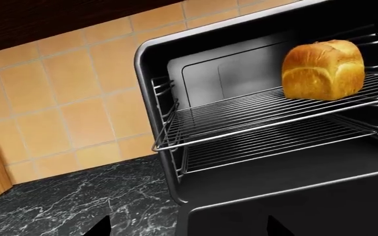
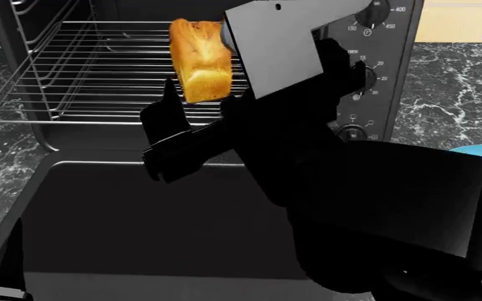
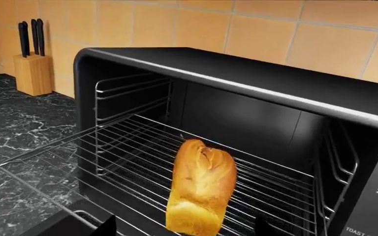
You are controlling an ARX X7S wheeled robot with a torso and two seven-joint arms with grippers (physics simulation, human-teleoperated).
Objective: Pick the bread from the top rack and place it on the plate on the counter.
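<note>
Right arm reaches into oven — jaws spread near the bread (image 2: 199, 59).

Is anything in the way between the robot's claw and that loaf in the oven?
Nothing visible. The oven door is down, and the bread stands in the open on the top rack. The right gripper is just in front of it, jaws open, with only bare space between them.
</note>
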